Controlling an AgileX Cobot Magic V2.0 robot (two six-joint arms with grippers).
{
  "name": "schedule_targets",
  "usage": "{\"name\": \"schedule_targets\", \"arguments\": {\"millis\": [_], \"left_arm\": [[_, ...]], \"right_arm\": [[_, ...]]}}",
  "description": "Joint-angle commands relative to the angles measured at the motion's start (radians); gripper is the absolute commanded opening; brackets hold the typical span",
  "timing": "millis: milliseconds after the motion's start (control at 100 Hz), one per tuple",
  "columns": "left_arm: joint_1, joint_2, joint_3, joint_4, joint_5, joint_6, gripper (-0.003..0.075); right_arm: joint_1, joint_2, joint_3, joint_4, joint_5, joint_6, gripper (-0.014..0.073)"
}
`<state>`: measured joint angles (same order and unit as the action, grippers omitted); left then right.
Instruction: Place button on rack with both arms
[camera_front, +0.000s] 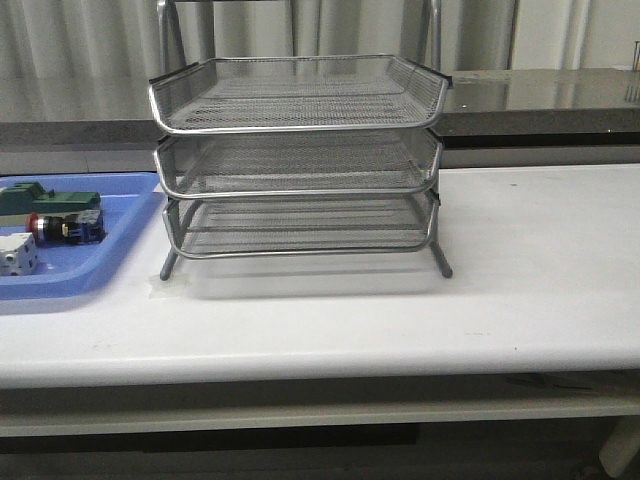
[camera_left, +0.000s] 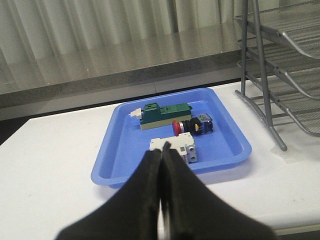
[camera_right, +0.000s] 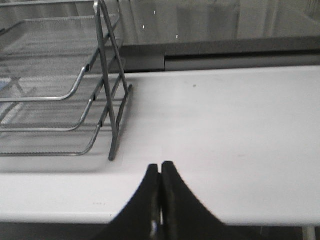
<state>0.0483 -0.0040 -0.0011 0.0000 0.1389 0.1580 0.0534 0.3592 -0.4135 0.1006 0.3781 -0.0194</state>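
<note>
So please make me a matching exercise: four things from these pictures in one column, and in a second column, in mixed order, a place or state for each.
Things:
1. button
2. green block
3. rack
4. left gripper

Places or states:
A. stands on the white table, to the right of the blue tray
B. shut, holding nothing
C. lies in the tray, between the green block and the white cube
D. lies in the tray, on the button's far side from the white cube

Pairs: 1-C, 2-D, 3-A, 4-B

One button (camera_left: 191, 126), one green block (camera_left: 165, 114), one white cube (camera_left: 176, 148), one blue tray (camera_left: 226, 131), one rack (camera_front: 300, 160).
</note>
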Motion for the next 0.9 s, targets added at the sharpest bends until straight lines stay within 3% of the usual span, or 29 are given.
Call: {"name": "schedule_targets", "arguments": {"millis": [0,170,320,730,820,890], "left_arm": [[-0.006,-0.031,0.054,0.000,-0.078,0.000,-0.0021],[-0.006,-0.031,0.054,0.000,-0.078,0.000,-0.0021],[-0.006,-0.031,0.054,0.000,-0.078,0.000,-0.0021],[-0.006,-0.031,0.054,0.000,-0.078,0.000,-0.0021],[-0.006,-0.031,0.054,0.000,-0.078,0.000,-0.0021],[-0.006,-0.031,0.054,0.000,-0.078,0.000,-0.0021]], "right_arm": [[-0.006,0.127,-0.121,0.005,0.011,-0.005,-0.0060],[-0.006,0.352,-0.277,0.043,0.099,-0.005,-0.0060],[-0.006,0.509,-0.363,0.162,0.121,-0.005,-0.0060],[-0.006,0.790,-0.415,0.240,0.135,-0.012,-0.0058],[-0.006,0.847,-0.415,0.264,0.141,-0.012,-0.0027],[-0.006,0.888,-0.415,0.312,0.139,-0.014,0.0044]]}}
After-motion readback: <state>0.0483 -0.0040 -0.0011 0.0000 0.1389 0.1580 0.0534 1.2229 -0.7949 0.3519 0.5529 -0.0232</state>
